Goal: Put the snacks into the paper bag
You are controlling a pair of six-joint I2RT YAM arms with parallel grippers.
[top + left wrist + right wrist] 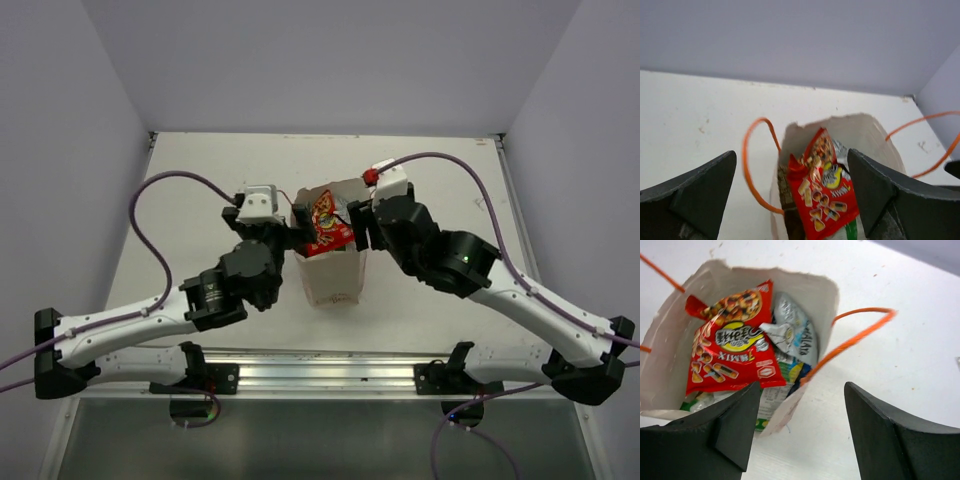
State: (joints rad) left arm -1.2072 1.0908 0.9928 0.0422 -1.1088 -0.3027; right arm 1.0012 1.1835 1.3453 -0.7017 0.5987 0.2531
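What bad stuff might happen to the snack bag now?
The red packet sits high at the mouth of the paper bag, so a nudge might spill it. The open left end effector and right end effector flank the bag closely, and a bump may tip it. An orange string handle loops near the right end effector and might snag when that arm moves.

Paper bag: stood on the table, between left gripper and right gripper.
Snacks: sat inside the bag.

White arms, purple cables, black tool fingers (matte, wedge-shaped)
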